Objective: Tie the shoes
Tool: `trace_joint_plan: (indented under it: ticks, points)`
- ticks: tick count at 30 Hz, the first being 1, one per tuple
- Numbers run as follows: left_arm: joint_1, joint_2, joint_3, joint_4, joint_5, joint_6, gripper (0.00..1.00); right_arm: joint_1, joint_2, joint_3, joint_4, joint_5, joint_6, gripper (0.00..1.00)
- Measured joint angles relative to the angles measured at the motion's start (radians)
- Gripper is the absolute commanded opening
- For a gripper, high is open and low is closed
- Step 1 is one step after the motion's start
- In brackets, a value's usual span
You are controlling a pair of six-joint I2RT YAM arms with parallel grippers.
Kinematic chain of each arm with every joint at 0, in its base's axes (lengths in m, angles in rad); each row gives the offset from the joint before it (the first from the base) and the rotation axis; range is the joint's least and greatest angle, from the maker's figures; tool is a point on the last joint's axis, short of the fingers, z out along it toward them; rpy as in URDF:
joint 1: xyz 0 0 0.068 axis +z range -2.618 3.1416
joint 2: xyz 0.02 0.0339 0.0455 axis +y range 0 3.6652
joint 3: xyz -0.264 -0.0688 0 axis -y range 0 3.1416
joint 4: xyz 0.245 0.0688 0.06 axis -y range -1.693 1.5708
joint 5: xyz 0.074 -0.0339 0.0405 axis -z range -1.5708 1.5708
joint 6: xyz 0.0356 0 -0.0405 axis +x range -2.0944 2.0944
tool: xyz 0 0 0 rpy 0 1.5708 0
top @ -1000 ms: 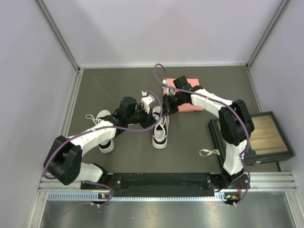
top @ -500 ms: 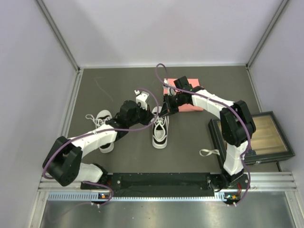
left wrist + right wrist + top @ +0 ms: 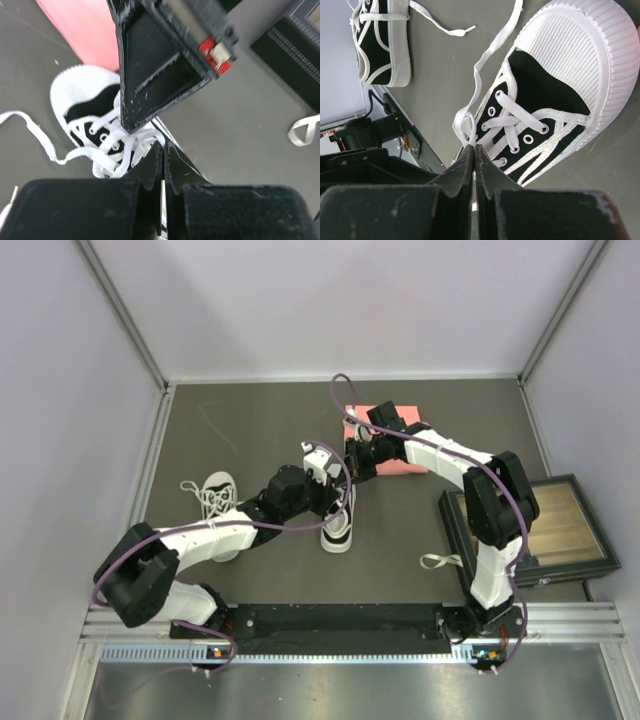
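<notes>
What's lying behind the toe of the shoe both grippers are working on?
A flat pink pad lies just beyond the shoe's white toe cap. The right arm covers the pad's middle in the top view, so whether pad and toe touch cannot be seen.

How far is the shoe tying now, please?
Done: nothing yet, no knot shows on either shoe. In hand: the right hand pinches a lace of the centre shoe; the left hand is shut just beside it. Left: that bow, then the other shoe, also untied.
</notes>
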Motion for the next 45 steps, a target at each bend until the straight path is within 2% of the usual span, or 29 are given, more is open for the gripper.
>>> trace_joint_plan:
  ticks: [10,23,45]
  points:
    - [-0.005,0.079,-0.013,0.0,-0.091,-0.032,0.0,-0.006,-0.021,-0.02,0.014,-0.003,0.006,0.0]
    - [0.06,0.098,0.003,0.013,0.047,-0.142,0.0,-0.007,-0.029,-0.026,0.016,-0.023,0.006,0.0]
    - [0.09,0.104,-0.009,0.109,0.08,-0.133,0.0,-0.018,-0.029,-0.026,0.018,-0.023,0.007,0.02]
